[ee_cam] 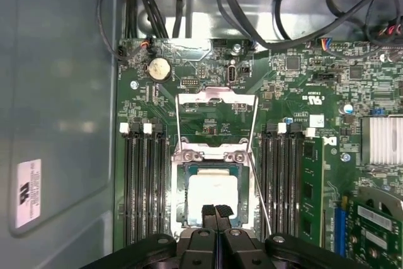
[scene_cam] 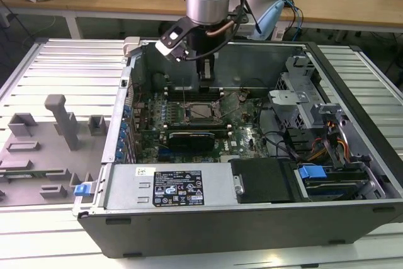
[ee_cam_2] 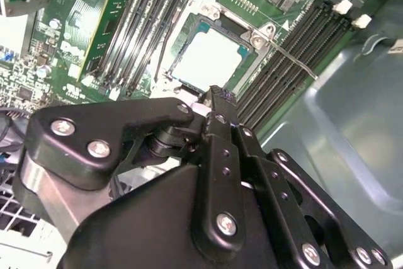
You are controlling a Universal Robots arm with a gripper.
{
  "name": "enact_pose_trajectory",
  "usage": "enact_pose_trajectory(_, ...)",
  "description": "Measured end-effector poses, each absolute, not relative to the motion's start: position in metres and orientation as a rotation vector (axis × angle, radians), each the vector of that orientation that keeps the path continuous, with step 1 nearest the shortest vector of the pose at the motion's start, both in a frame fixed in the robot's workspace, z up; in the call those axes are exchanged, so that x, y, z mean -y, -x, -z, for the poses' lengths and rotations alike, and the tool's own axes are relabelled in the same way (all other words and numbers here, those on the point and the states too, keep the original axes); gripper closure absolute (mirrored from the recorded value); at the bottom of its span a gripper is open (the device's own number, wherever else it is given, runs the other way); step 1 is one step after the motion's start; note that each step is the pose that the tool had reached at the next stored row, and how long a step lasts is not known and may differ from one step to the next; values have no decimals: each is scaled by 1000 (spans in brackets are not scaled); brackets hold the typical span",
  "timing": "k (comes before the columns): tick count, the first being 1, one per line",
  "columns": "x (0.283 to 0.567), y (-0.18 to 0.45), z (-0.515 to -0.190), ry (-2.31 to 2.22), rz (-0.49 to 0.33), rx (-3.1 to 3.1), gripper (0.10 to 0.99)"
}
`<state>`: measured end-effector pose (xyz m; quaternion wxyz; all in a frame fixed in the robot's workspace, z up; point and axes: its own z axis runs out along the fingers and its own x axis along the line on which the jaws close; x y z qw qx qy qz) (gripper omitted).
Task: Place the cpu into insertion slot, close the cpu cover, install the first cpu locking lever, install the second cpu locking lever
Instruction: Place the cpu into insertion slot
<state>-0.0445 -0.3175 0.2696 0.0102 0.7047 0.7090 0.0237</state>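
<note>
Hand [ee_cam: 215, 212] clenched, fingertips pressed against each other with nothing between them. That is how I see my own end in both wrist views, and in the second wrist view the tip [ee_cam_2: 214, 94] hangs just above the near edge of the cpu [ee_cam_2: 211, 58].

The cpu [ee_cam: 211, 194] already lies flat in the insertion slot [ee_cam: 179, 193], its silver top bare and level with the dark rim. The cpu cover [ee_cam: 217, 97] is open, swung up off the slot on the side away from me, so that green board shows through its window. One locking lever [ee_cam: 259, 196], a thin wire, slants out from the slot's corner over the black memory slots [ee_cam: 283, 187]; the second wrist view shows that locking lever [ee_cam_2: 293, 61] as well.

In the exterior view my hand [scene_cam: 204, 77] reaches down into the open computer case [scene_cam: 189, 231], at about twelve o'clock from the cpu [scene_cam: 201, 113] and close above it. A black expansion card [scene_cam: 189, 138] lies at six o'clock from the insertion slot [scene_cam: 189, 113], and the drive bays [scene_cam: 327, 149] stand at three o'clock. The case rests on a slatted metal bench [scene_cam: 56, 61], with a grey fixture tray [scene_cam: 56, 130] at the case's nine o'clock.
</note>
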Motion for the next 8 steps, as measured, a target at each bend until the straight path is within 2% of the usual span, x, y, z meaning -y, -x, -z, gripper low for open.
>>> enact_pose_trajectory(8,318,40,-270,-2200,-74,-2213,980)
